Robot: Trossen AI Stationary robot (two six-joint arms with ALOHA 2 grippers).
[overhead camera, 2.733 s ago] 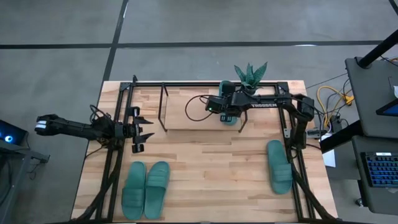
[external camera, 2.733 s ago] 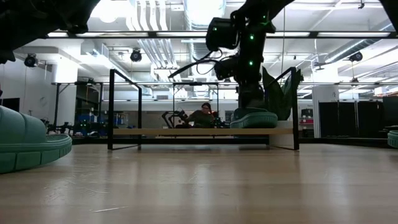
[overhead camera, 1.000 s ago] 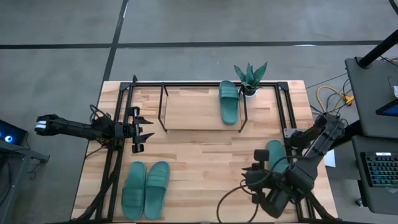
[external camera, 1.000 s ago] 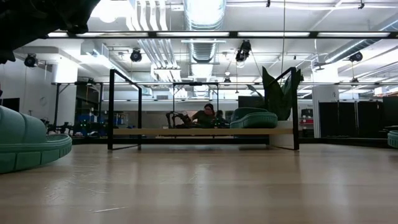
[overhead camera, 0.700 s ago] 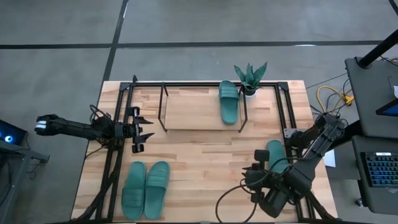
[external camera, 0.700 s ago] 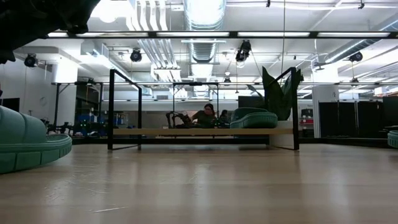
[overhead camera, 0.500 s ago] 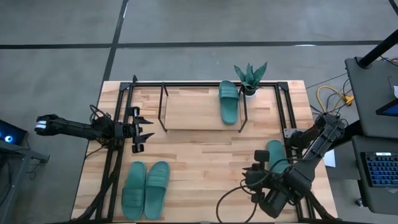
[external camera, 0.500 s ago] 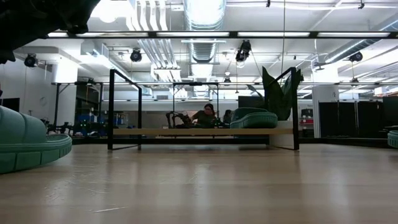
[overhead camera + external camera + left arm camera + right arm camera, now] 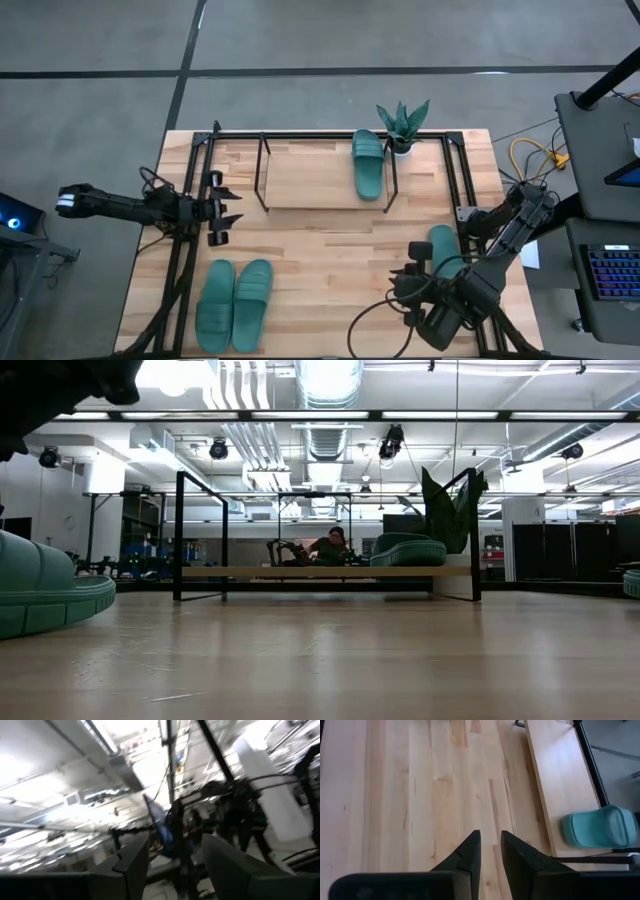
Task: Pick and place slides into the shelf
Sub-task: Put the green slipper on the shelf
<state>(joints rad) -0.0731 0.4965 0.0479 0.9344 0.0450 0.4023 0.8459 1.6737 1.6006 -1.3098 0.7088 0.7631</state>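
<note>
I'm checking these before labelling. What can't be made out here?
- Sandal by the right arm: high view, near end covered by the arm.
- Sandal on the shelf: right wrist view, only one end shows past the shelf board.
- Left wrist view: motion-blurred; nothing on the table shows.

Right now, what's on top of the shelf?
One green sandal lies on the shelf board at its right end, toe toward the table's front. The rest of the board shows bare wood. Under the sandal can't be seen.

Bright overhead light — left wrist seemingly blurred
</note>
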